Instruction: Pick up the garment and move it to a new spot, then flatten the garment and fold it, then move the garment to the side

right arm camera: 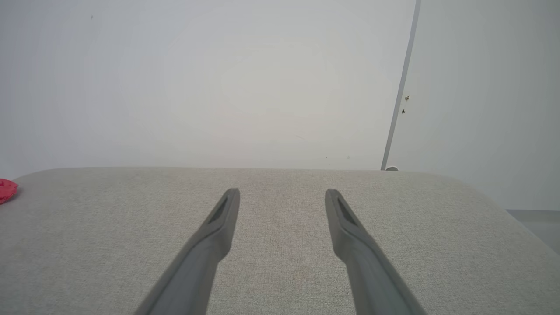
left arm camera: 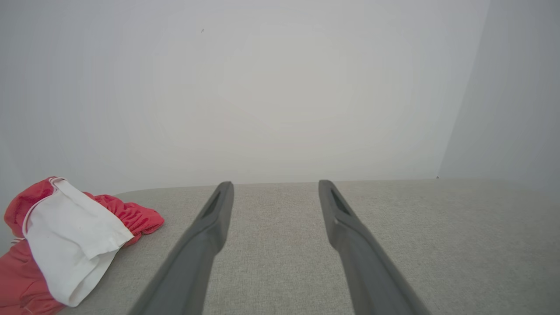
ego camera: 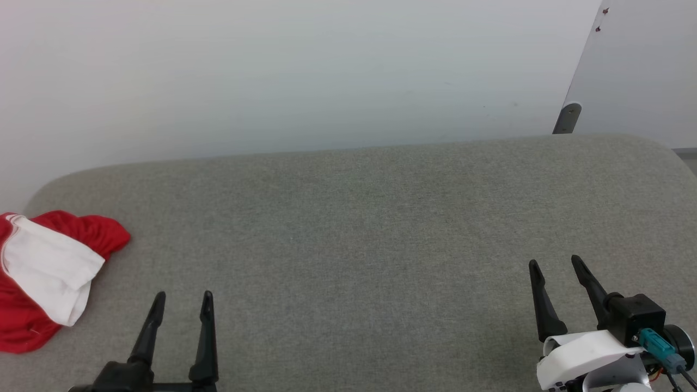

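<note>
The garment (ego camera: 49, 272) lies crumpled at the far left of the grey padded surface (ego camera: 354, 228): red cloth with a white sleeve folded over it, partly cut off by the picture's left edge. In the left wrist view the garment (left arm camera: 74, 245) sits to the left of my left gripper (left arm camera: 274, 183). My left gripper (ego camera: 183, 298) stands open and empty, a short way right of the garment. My right gripper (ego camera: 555, 262) is open and empty at the lower right, far from it. A red tip of the garment (right arm camera: 6, 190) shows left of my right gripper (right arm camera: 282, 191).
A pale wall (ego camera: 299, 71) rises straight behind the padded surface. At the back right a grey panel (ego camera: 642, 65) leans in, with a metal bracket (ego camera: 568, 117) at its foot. The surface's rounded edge falls away at the far right (ego camera: 680, 163).
</note>
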Available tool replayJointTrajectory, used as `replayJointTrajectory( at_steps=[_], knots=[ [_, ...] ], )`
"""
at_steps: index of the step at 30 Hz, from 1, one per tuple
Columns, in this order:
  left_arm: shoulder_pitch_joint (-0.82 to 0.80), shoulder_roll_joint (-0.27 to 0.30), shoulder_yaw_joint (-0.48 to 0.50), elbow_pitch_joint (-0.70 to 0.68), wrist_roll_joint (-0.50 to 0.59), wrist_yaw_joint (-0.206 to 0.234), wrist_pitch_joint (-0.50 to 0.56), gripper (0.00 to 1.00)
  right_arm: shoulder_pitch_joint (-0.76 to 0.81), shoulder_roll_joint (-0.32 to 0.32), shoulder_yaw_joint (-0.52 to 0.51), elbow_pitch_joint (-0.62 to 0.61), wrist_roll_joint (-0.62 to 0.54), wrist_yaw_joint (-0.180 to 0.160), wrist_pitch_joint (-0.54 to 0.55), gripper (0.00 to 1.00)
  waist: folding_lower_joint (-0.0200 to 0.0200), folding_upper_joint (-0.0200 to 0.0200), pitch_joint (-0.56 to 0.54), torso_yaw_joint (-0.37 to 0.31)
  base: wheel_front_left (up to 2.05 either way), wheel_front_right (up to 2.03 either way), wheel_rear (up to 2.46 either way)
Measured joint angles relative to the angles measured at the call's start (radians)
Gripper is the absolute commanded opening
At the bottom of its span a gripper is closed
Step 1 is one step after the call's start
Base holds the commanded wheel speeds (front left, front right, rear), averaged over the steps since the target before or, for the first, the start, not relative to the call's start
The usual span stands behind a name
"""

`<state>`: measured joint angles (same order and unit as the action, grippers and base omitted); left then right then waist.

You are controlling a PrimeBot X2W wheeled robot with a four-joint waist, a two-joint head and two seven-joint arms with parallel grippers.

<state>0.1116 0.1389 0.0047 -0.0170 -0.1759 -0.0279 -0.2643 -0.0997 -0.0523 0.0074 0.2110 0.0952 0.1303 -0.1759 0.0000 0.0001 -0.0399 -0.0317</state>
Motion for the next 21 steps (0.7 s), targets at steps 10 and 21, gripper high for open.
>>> replayJointTrajectory(
  at_steps=[10, 21],
  knots=[
    [0.0, -0.011, 0.003, 0.016, -0.01, -0.018, 0.0, 1.0, -0.002, 0.0, -0.002, 0.0, 0.002, 0.0, 0.0, 1.0, 0.0, 0.0, -0.006, 0.011, 0.0, 0.0, 0.0],
    [-0.014, 0.016, 0.041, 0.059, -0.027, 0.002, 0.021, 1.0, 0.014, 0.0, 0.031, 0.016, 0.028, 0.0, 0.0, 1.0, 0.0, 0.0, -0.033, 0.13, 0.0, 0.0, 0.0]
  ],
)
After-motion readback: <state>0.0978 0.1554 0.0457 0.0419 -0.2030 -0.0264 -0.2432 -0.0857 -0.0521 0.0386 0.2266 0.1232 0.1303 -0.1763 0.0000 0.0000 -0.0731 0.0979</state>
